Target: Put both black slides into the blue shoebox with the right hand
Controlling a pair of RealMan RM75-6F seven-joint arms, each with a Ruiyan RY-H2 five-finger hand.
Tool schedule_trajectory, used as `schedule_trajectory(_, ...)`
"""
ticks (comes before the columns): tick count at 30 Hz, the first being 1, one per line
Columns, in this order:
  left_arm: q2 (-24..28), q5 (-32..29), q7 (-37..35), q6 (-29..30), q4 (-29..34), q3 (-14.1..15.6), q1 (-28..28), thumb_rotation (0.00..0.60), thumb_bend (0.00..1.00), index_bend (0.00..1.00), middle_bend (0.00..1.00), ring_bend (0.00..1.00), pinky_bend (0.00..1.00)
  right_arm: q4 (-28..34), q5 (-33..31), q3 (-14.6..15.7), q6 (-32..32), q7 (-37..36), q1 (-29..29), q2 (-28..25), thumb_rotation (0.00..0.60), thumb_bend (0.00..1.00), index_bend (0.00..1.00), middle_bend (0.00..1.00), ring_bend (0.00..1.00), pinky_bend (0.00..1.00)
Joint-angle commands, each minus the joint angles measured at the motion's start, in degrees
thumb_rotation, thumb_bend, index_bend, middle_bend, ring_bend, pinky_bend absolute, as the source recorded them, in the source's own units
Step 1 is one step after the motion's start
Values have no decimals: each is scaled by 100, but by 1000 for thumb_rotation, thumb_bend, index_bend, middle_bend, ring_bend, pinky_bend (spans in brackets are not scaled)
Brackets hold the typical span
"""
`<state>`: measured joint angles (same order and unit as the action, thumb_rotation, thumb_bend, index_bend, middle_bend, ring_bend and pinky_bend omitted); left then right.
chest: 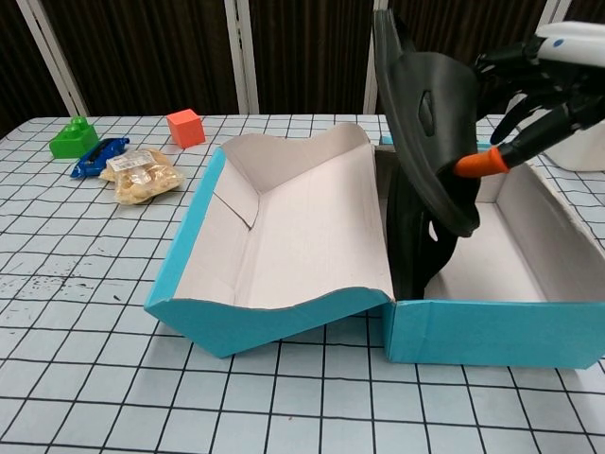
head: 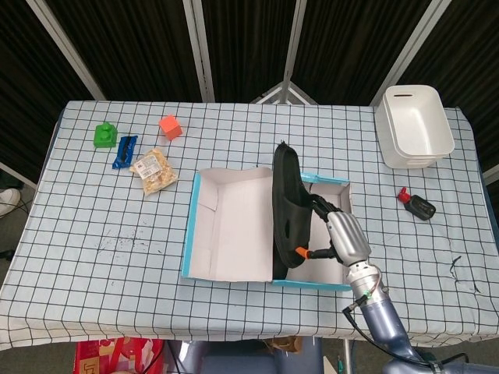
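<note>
**Second slide held over the box, one already inside**

Head view: the right hand (head: 345,240) grips a black slide (head: 287,204) on its edge, heel end pointing away, above the open tray of the blue shoebox (head: 344,285). The fingers are wrapped on the slide's right flank near the toe, orange fingertips showing against the black. The held slide hides most of what lies below it, so the first slide cannot be made out here. The box lid lies folded open to the left. On the checked surface (head: 93,226): a white bin (head: 414,125) at the far right corner, a small red-and-black object (head: 416,205) near it, and at far left a green block (head: 104,135), a blue item (head: 124,151), a snack packet (head: 153,170) and an orange cube (head: 170,126). Left hand not visible.

Chest view: the held slide hangs well above the box rim, sole facing left, toe lowest. The other slide (chest: 412,248) stands on edge inside the tray, leaning against the left wall at the lid hinge. The fingers (chest: 529,90) close on the strap side of the held slide.

Handling, as a judgement: the slide looks like light moulded foam, slightly flexible, matte and not slippery. A hold across the strap or arch seems soundest. The free floor to the right of the standing slide is the place to lower it.
</note>
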<state>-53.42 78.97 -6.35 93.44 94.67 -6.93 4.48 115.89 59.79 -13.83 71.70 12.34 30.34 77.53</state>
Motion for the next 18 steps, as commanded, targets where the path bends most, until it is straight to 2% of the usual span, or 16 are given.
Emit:
schedule_trajectory(1, 10, -29, -25, -35, -20, -9, -14, 600, 370, 13, 0, 0, 30, -260, -166, -3, 28, 185, 118, 304, 600, 315, 602, 207, 270, 348)
schedule_trajectory(7, 22, -95, -64, -69, -49, -30, -23, 600, 369, 13, 0, 0, 30, -621, -246, 12, 18, 186, 115, 472, 600, 315, 602, 208, 273, 348)
schedule_trajectory(18, -41, -121, 143, -121, -22, -22, -73, 600, 369, 13, 0, 0, 30, -771, -39, 279, -120, -303, -217, 168, 600, 320, 602, 209, 274, 348)
